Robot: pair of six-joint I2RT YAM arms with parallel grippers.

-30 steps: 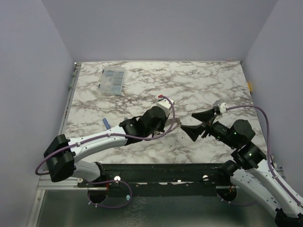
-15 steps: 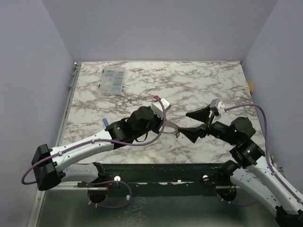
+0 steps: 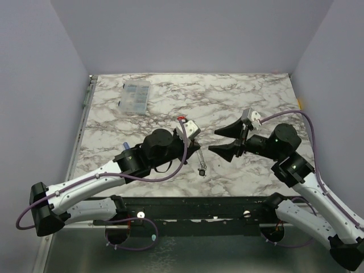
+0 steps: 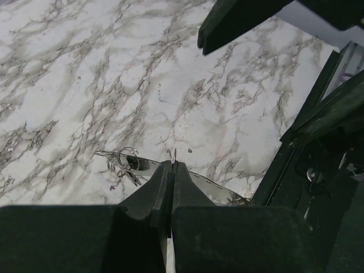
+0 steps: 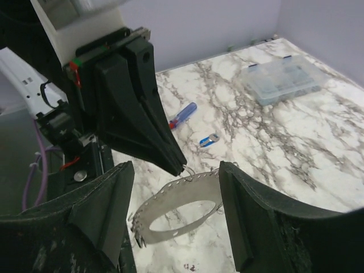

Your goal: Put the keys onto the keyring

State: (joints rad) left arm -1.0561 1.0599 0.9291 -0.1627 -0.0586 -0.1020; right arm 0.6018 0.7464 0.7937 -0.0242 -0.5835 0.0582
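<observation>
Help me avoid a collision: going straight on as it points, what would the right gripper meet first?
Probably the keyring, held by the shut left gripper and hanging ahead of the fingers of the right gripper; depth is unclear.

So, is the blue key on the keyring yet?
No, the blue key lies on the table beside the screwdriver, apart from the keyring.

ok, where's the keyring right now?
Centre of the right wrist view: the keyring hangs from the tips of the shut left hand. It sits ahead of the two fingers of the open right hand.
</observation>
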